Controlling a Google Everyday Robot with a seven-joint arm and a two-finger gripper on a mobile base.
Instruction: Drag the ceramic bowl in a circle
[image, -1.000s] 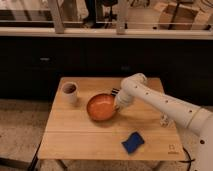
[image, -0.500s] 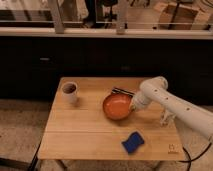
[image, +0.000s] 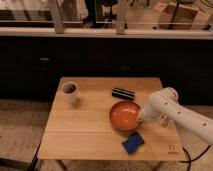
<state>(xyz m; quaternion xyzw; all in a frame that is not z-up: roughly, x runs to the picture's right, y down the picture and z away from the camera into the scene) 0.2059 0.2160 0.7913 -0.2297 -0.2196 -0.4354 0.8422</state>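
The ceramic bowl (image: 124, 114), wide, shallow and orange-red, sits on the wooden table (image: 85, 130), right of centre. My white arm comes in from the lower right, and the gripper (image: 140, 118) is at the bowl's right rim, touching or hooked on it. The arm's body hides the fingers.
A pale mug (image: 69, 92) with a dark inside stands at the table's back left. A black oblong object (image: 123, 93) lies just behind the bowl. A blue sponge (image: 133, 143) lies near the front edge, below the bowl. A dark cabinet wall runs behind the table.
The bowl has slid from the table's centre to the right and a little toward the front, with the gripper and arm moving along with it. The black object behind it has come more fully into view.
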